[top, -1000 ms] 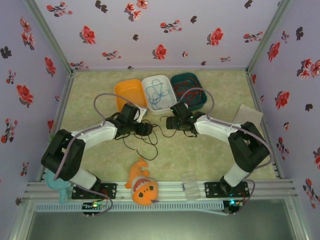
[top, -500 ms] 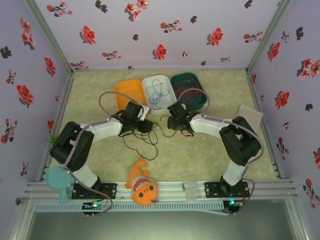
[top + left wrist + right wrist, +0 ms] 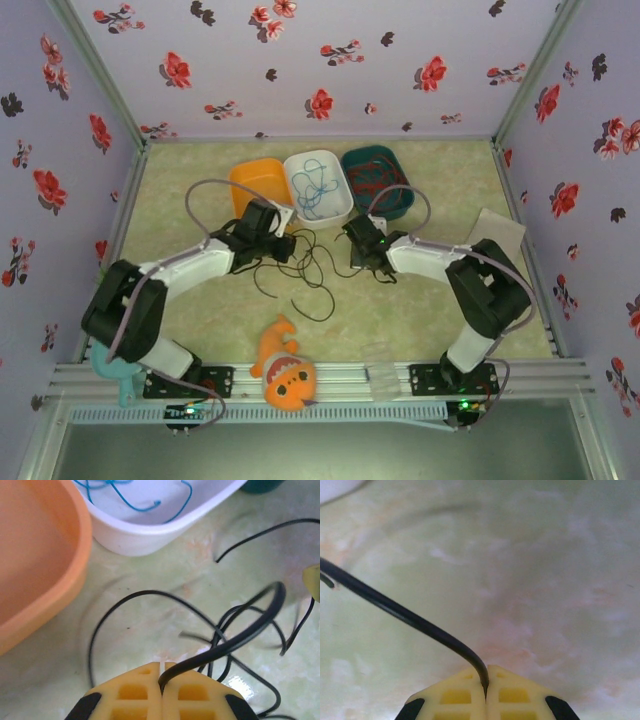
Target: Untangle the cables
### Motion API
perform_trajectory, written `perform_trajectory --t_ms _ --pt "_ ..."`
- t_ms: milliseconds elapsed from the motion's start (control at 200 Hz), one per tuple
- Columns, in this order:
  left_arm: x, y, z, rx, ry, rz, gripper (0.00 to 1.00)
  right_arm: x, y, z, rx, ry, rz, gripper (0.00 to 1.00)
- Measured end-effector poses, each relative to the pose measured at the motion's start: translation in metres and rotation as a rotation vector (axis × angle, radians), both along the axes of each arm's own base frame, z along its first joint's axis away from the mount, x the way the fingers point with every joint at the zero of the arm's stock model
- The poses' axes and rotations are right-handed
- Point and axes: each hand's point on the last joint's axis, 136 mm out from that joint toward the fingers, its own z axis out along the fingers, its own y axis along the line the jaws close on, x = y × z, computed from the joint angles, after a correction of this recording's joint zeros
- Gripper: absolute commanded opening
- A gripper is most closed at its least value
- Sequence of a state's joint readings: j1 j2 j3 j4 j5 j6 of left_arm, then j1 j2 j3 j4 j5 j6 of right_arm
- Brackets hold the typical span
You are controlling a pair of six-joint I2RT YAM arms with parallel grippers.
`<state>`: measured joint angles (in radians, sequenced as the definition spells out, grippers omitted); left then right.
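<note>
**Both grippers clamped on the black cable in front of three bins**

The black cable (image 3: 300, 272) lay in loose, overlapping loops on the pale green table (image 3: 450, 180), between the two arms and just in front of the row of bins. In the left wrist view I saw the black cable (image 3: 235, 640) arch up out of the closed yellow fingertips of the left gripper (image 3: 162, 667), with more of its loops lying on the table beyond. In the right wrist view another stretch of the black cable (image 3: 395, 612) ran from the upper left down into the pinched tips of the right gripper (image 3: 486, 672).

Behind the loops stood three bins side by side. The white bin (image 3: 300, 160) in the middle held the blue cable (image 3: 315, 187) in a loose squiggle. The teal bin (image 3: 348, 160) on the right held the red cable (image 3: 375, 180). The orange bin (image 3: 240, 180) stood on the left, its plain orange inside showing in the left wrist view (image 3: 40, 555), touching the white bin (image 3: 150, 535).

Both arms reached forward and inward with bent elbows. The left gripper (image 3: 290, 243) and right gripper (image 3: 356, 250) faced each other, near but apart. An orange plush toy (image 3: 285, 372) sat at the near edge, between the arm bases.
</note>
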<state>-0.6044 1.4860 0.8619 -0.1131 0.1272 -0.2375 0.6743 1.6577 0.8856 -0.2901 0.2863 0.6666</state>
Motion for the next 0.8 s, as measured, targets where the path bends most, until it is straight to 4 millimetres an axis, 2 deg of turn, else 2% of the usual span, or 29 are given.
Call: perform_trajectory --t_ms 110,220,800 --pt "-0.002 0.01 0.023 -0.004 -0.055 0.028 0.0 -0.005 -0.019 0.004 -0.012 -0.013 -0.054 0.0" --pt "-0.004 0.019 0.038 0.002 -0.091 0.054 0.0 -0.01 -0.036 0.005 -0.02 -0.019 -0.106 0.0" --pt "-0.014 0.068 0.078 0.055 -0.176 0.186 0.0 -0.028 -0.111 0.021 -0.053 -0.056 -0.328 0.0"
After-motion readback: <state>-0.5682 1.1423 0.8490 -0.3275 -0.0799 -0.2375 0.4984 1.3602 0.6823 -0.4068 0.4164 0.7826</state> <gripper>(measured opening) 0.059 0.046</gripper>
